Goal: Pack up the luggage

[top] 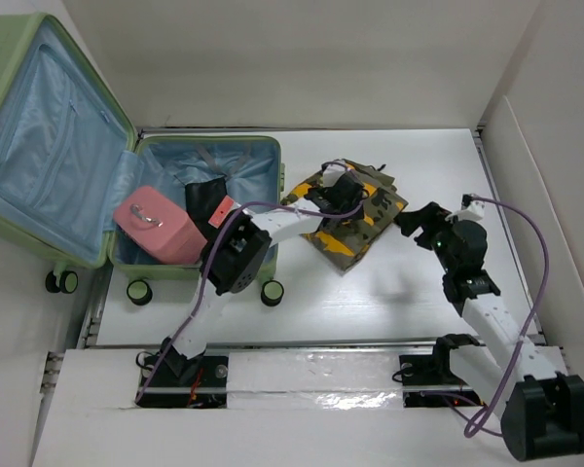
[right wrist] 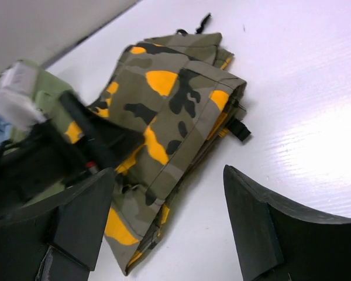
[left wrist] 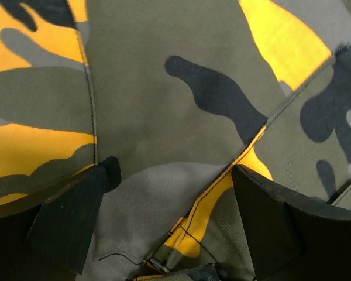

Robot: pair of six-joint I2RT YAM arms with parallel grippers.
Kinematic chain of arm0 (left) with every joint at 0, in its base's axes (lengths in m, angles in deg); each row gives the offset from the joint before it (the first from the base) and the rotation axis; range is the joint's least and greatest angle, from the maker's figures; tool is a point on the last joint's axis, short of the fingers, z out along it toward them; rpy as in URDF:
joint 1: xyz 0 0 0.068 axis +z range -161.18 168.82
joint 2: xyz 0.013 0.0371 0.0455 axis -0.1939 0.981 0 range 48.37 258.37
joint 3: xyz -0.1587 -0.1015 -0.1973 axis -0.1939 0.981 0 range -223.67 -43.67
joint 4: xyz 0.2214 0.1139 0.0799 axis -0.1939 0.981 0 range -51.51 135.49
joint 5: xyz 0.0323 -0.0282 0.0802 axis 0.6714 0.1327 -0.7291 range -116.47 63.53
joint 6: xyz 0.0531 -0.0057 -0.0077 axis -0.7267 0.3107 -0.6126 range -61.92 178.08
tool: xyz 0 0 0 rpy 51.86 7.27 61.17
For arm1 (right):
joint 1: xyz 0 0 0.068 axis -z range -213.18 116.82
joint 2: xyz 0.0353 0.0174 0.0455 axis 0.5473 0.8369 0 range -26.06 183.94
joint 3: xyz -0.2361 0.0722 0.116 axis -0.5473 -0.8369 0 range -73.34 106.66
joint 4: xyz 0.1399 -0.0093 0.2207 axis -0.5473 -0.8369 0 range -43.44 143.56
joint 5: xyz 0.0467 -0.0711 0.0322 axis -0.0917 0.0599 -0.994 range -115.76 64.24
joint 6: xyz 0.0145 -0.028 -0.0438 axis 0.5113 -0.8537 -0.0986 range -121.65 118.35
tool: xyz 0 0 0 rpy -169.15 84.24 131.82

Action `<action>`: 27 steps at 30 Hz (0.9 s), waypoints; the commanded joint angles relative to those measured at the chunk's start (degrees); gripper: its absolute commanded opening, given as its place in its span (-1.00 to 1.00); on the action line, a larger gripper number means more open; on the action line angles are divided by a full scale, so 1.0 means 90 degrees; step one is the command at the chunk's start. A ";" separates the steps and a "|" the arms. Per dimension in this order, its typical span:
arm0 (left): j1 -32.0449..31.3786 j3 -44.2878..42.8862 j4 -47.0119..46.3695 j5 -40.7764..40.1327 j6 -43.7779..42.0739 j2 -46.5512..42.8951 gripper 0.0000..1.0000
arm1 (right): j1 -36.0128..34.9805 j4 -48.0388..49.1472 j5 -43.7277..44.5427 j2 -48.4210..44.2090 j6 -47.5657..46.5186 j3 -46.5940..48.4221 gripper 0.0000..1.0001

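Inside luggage (top: 273, 161): pink pouch (top: 156, 226), black item (top: 204, 197) obstruct.

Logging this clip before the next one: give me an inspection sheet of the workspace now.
Surface: white table.
Job's things: luggage open at left, pink pouch and black item inside; camouflage garment on the table outside it.
Clutter: nothing seen.
Grippers: left gripper open, close over the camouflage garment; right gripper open, beside it, holding nothing.
Cables: purple cables along both arms.
Surroundings: white walls around.
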 commanded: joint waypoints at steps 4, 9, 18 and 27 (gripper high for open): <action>-0.0547 -0.1792 0.0823 0.0578 -0.0867 0.1107 0.72 | 0.0042 -0.0345 0.0347 -0.1015 -0.0168 -0.0077 0.61; -0.0791 -0.2272 0.0433 0.0717 -0.1580 0.0954 0.71 | 0.0042 -0.0540 0.0260 -0.1182 -0.0158 -0.0009 0.63; -0.0283 0.1678 -0.1342 0.0236 -0.0645 -0.2521 -0.34 | 0.0042 -0.0912 0.0387 -0.1846 -0.0577 -0.0067 -0.76; -0.0508 0.3734 -0.1599 0.0432 0.0976 -0.2984 -0.09 | 0.0042 -0.1088 -0.0384 -0.1837 -0.1017 0.0089 -0.11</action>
